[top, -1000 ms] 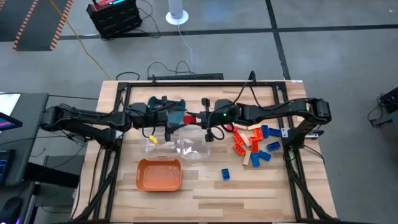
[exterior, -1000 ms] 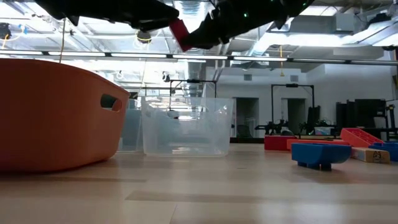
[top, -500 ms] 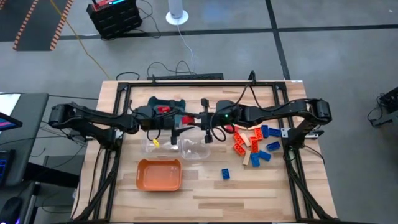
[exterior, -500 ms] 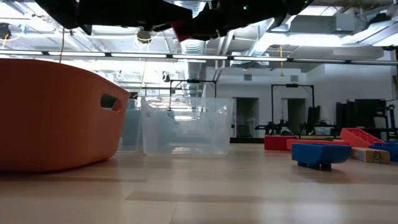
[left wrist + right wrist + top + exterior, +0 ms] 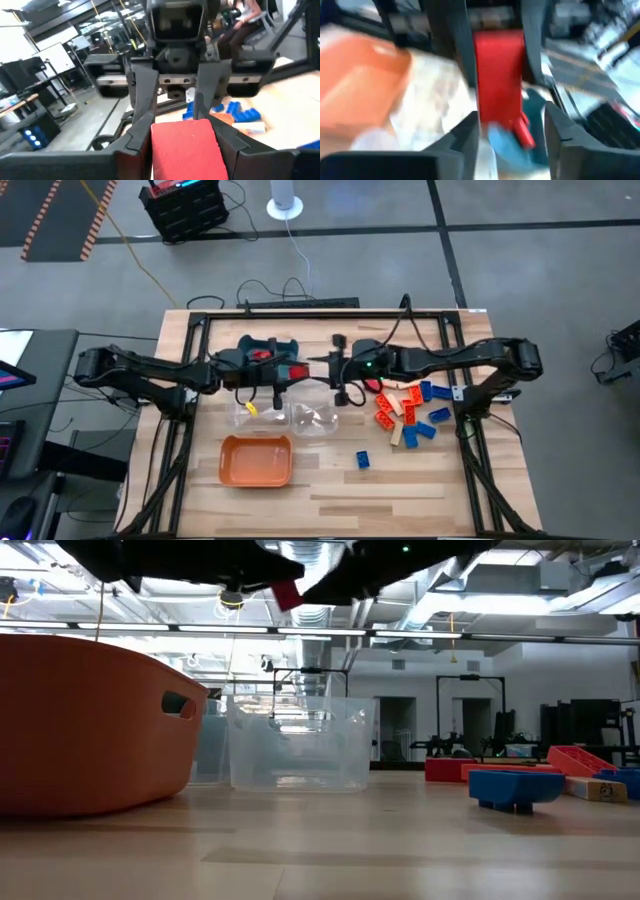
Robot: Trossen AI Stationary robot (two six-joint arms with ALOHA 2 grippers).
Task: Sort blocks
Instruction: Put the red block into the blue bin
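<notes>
Left gripper [image 5: 296,372] is pinching the red block [image 5: 294,371] mid-frame above the clear trays [image 5: 318,418], right gripper [image 5: 337,370] looks spread, so I'd clear it away before dropping.

i'm running this in a big industrial lab or workshop hall: grey concrete floor [image 5: 520,290] with hazard striping [image 5: 55,220], exposed ceiling ducts and strip lights [image 5: 560,600], metal rigs [image 5: 470,715] beyond the wooden table [image 5: 400,480], a whiteboard [image 5: 60,57] and cables [image 5: 300,250].
</notes>
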